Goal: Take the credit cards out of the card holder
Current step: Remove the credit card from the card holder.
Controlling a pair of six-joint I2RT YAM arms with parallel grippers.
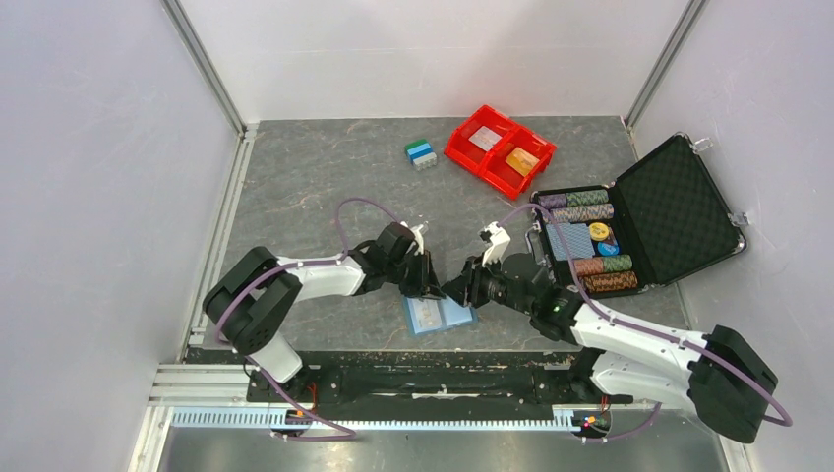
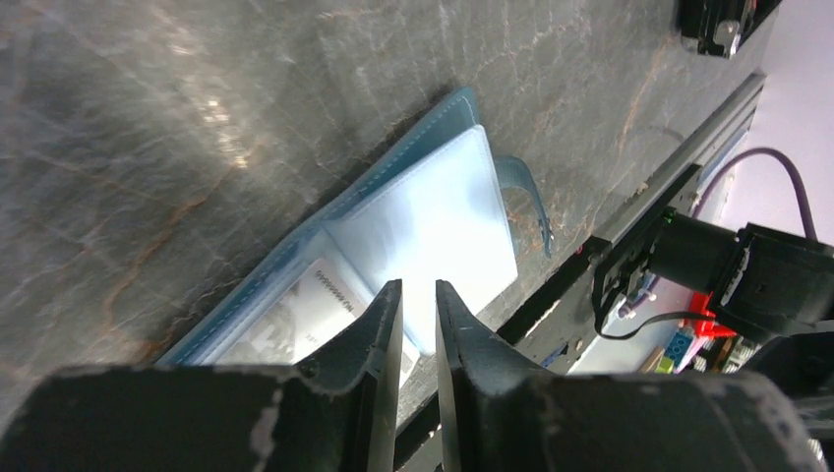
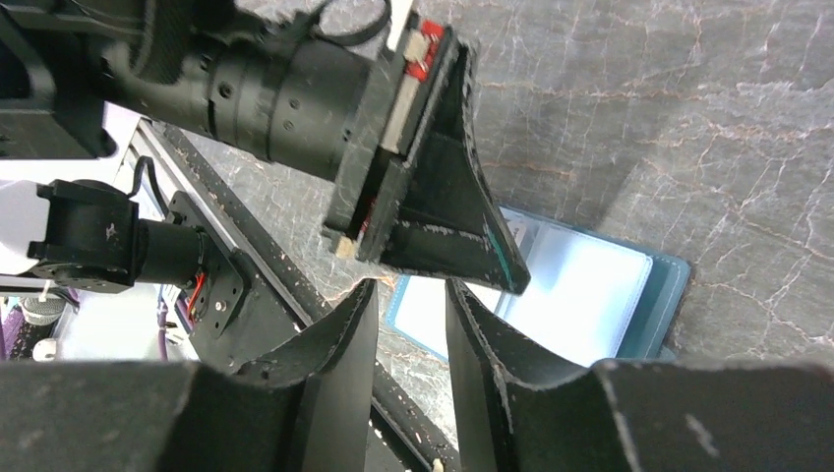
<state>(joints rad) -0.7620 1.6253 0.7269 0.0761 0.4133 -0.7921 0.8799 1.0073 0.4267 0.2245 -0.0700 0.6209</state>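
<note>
The light-blue card holder lies spread open on the table near the front edge. In the left wrist view a whitish printed card sits in a sleeve of the card holder. My left gripper stands tip-down on the holder, its jaws a narrow gap apart with nothing seen between them. My right gripper hovers at the holder's right side, open and empty. A whitish card and an orange card lie in the red bin.
The red two-compartment bin stands at the back centre, with a small blue-green block to its left. An open black case with poker chips sits at the right. The metal front rail runs just below the holder.
</note>
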